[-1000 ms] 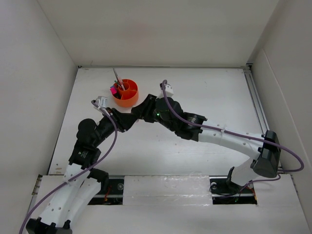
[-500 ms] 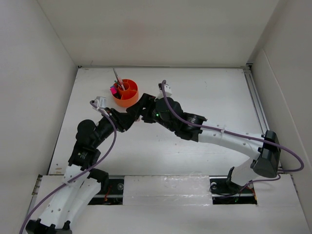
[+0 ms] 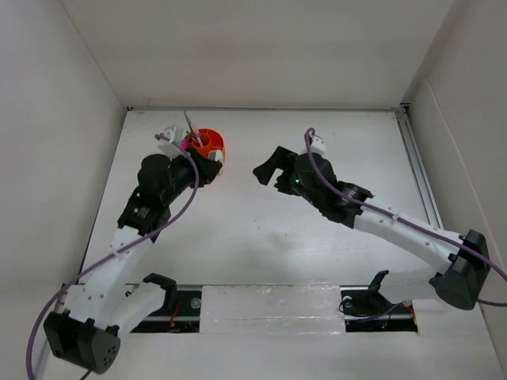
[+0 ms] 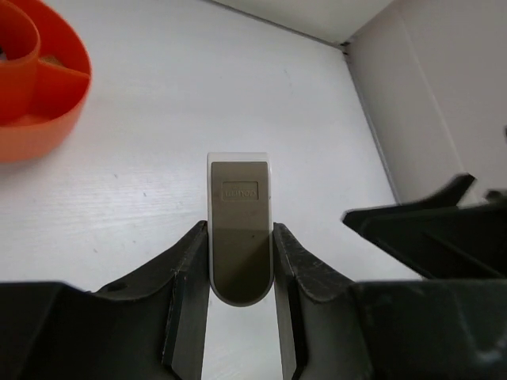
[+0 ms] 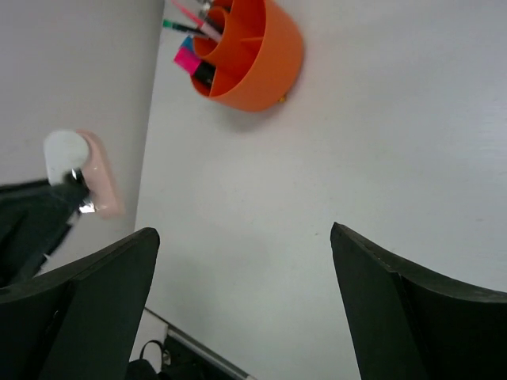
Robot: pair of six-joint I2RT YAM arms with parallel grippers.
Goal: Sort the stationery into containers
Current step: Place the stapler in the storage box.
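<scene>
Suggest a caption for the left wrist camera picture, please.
Left gripper clamps a tan-and-white eraser between its dark fingers, with the orange tub at the frame's upper left.

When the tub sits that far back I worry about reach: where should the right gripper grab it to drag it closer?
Probably the tub wall on the side facing the right gripper, coming from above with one finger inside and one outside. The tub is far wider than the open jaws, but its wall is thin, and the pens crowd the opposite side.
</scene>
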